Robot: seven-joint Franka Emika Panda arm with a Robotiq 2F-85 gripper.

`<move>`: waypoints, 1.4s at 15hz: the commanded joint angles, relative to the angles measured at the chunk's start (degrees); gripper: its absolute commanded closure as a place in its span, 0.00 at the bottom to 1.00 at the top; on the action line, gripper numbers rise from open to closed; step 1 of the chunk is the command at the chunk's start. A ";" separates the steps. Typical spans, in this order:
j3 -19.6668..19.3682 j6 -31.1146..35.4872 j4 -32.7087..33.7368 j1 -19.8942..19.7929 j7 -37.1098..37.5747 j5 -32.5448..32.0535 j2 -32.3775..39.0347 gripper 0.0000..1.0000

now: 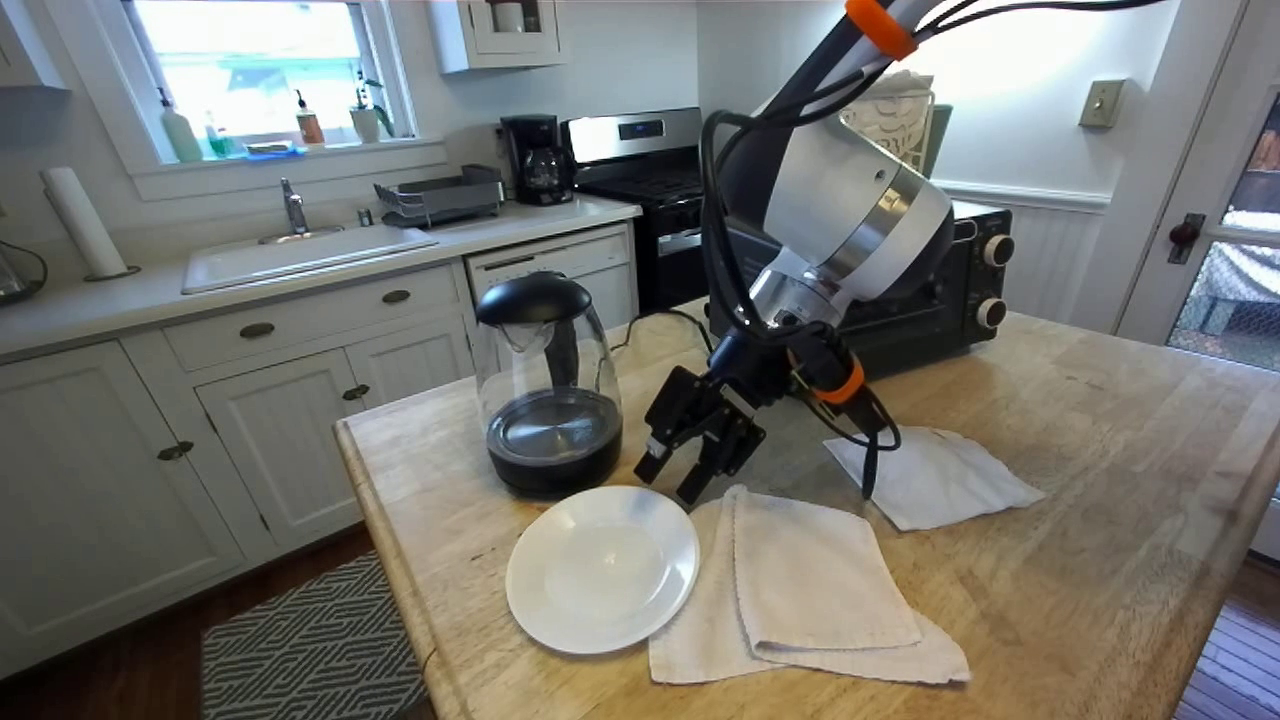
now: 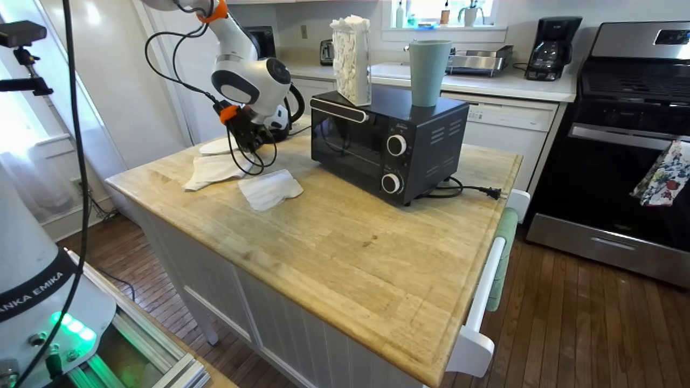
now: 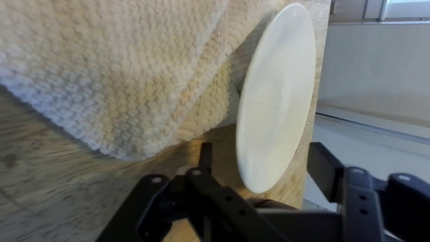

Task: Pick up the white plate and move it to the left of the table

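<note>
The white plate [image 1: 603, 570] lies on the butcher-block surface [image 1: 1120, 480], near its edge and just beside the glass electric kettle [image 1: 552, 400]; its rim laps over a folded off-white cloth napkin [image 1: 825, 585], though whether they touch I cannot tell. The pincer [image 1: 673, 476] is spread wide near the rim, gripping nothing. Coming down out of line with that rim, it could shove the plate toward the edge or into the kettle; closing low might pinch napkin too, and a shallow bite on smooth rim may slip
</note>
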 commanded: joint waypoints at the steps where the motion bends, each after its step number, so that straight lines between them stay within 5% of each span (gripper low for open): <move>1: -0.14 3.04 -1.83 -0.11 3.04 -2.27 -2.41 0.01; 14: 2.17 17.67 -35.47 1.42 11.70 -20.76 -36.55 0.00; 21: -0.67 9.79 -44.57 -0.32 24.85 -34.22 -58.38 0.00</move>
